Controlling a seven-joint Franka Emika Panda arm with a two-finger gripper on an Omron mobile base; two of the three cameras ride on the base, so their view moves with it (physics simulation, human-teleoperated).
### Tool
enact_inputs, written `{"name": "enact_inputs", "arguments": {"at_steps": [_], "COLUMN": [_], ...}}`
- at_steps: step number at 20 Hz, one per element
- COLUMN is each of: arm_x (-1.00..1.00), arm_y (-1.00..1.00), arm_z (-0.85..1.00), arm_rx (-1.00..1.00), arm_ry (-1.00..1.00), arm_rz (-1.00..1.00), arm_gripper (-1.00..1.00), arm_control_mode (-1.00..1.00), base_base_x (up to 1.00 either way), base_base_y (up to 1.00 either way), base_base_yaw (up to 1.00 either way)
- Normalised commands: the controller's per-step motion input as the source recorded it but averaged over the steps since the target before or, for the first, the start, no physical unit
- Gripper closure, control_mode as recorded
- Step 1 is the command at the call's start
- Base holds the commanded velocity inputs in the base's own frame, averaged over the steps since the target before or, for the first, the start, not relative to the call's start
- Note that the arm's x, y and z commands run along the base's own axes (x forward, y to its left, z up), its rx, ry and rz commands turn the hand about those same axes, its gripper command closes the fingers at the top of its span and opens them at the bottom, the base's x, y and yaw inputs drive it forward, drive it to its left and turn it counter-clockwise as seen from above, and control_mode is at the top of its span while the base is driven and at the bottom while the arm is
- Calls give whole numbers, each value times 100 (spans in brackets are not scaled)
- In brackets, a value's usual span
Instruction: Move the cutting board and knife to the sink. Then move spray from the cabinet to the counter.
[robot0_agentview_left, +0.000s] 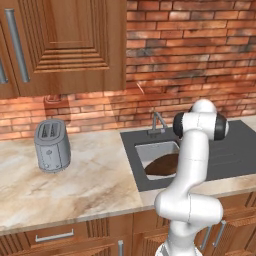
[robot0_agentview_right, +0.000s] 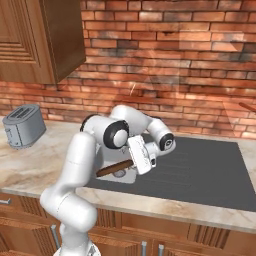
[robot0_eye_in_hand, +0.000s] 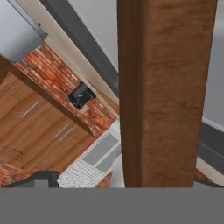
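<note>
A: Item one, cutting board (robot0_agentview_left: 162, 165): how is it catalogued?

B: A flat dark brown oval of grained wood, smooth-faced. It is found lying tilted in the sink (robot0_agentview_left: 154, 151), one end down inside the basin. It is judged stiff, fairly light and not fragile; a hold across a thin edge is suggested, the broad face being too wide for the jaws.

A: And the gripper (robot0_agentview_right: 131, 170)?

B: It is seen low over the basin with its jaws spread wide; the board's narrow edge stands close before the hand camera. Whether the board is touched cannot be told.

A: Item two, the basin?

B: Pale grey, rectangular, set in a dark grey ridged surround, with a small tap (robot0_agentview_left: 157, 123) at the far side.

A: Other entries?

B: Counter (robot0_agentview_left: 85, 180): beige veined stone, hard and slick. Toaster (robot0_agentview_left: 52, 145): grey metal, far left. Cabinet (robot0_agentview_left: 70, 45): brown panelled wood, doors closed, bar handle; any spray inside is hidden. No knife is made out
</note>
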Motion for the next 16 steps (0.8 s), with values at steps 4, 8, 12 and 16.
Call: {"name": "enact_inputs", "arguments": {"at_steps": [4,8,12,16], "arm_x": [-48,-67,-67,-42], "arm_y": [-27,-38,-28,-7], "arm_z": [-28,-2,-1,0], "arm_rx": [-12,-1,0,0], "arm_ry": [-7,-17,-18,-13], "arm_rz": [0,-2,-7,-11], "arm_gripper": [-100,-100,-100,-100], "arm_control_mode": [-100,-100,-100,-100], "base_base_x": [0,0,0,0], "base_base_y": [0,0,0,0], "base_base_yaw": [0,0,0,0]}}
